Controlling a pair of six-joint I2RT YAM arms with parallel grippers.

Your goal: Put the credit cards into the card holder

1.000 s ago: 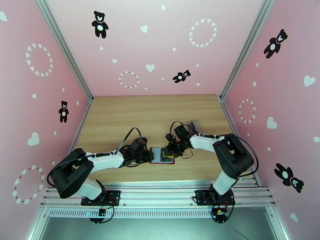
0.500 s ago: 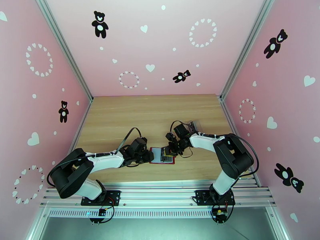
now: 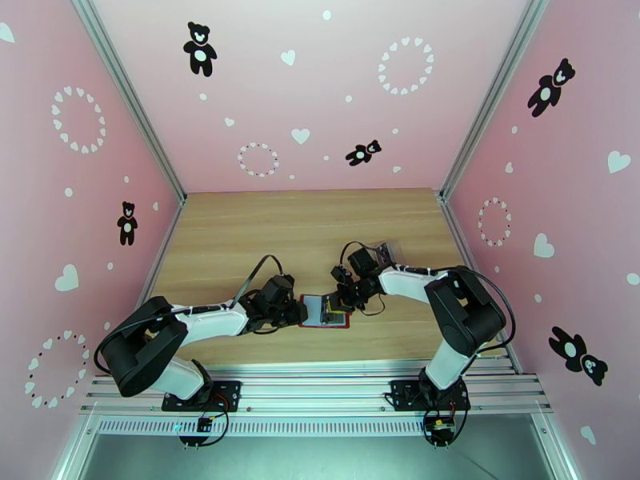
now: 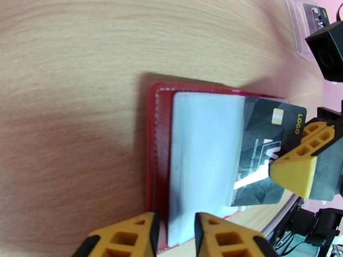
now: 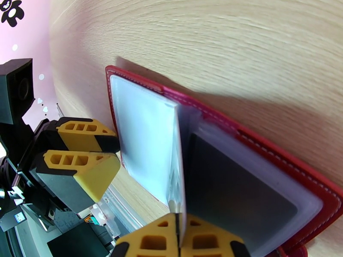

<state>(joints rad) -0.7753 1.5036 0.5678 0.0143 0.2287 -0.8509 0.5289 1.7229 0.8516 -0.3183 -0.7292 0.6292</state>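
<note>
Card holder [image 3: 324, 310], a dark-red leather-look wallet, lay open on the wooden table [image 3: 304, 226] between both arms. Left wrist view: left gripper's fingers stood apart at its lower left edge; dark grey credit card [image 4: 263, 157] lay half-inserted. Right wrist view: right gripper [image 5: 178, 240] clamped the credit card. Insertion step; next, push card home.

Card holder [image 3: 324, 311]: in the top external view too small to make out pockets or cards, its side edges covered by both arms' wrists. Left wrist view: holder's lower edge runs off the frame bottom behind the left gripper [image 4: 173, 236], whose fingers are cut off there; dark card [image 4: 261, 155] partly tucked under the cloudy sleeve, its right corner hidden by a yellow fingertip. Right wrist view: right gripper [image 5: 178, 238] cropped at the bottom edge; holder's lower right corner out of frame. Clear pouch [image 4: 306, 22], upper right, blurred and cropped.
</note>
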